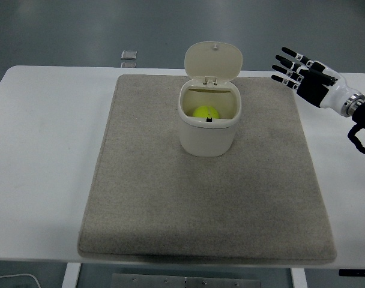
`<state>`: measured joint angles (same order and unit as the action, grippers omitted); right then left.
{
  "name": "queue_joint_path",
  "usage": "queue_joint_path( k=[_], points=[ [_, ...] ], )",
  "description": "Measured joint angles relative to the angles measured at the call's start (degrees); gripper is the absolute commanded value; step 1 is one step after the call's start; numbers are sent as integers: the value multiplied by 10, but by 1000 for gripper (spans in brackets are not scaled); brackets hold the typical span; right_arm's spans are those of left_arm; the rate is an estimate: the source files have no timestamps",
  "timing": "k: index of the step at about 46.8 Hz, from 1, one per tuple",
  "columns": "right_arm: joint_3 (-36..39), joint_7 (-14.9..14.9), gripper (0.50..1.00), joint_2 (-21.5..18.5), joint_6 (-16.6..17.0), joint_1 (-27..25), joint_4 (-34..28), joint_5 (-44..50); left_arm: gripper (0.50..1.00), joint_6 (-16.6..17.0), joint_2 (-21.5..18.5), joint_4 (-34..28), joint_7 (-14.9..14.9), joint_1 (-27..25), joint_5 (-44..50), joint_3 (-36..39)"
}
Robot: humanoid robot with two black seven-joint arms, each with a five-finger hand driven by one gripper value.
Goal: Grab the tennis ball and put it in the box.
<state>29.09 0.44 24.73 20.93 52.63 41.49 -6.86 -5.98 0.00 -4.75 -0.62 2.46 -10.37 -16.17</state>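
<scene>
A yellow-green tennis ball point(206, 112) lies inside a cream box point(209, 137) that stands on a grey mat point(206, 198) near the table's far middle. The box's lid point(213, 60) stands open, hinged at the back. My right hand point(300, 72) hovers above the mat's far right corner, to the right of the box, fingers spread and empty. The left arm is out of view.
The white table point(44, 156) extends to the left and right of the mat. A small grey square object point(129, 56) lies at the table's far edge, left of the box.
</scene>
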Motion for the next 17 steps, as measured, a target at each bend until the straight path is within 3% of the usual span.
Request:
queue_joint_path(
  k=[17],
  points=[
    [8,2,919,0,0,-1,1,-1,992,0,0,0,0,0,0,0]
  ],
)
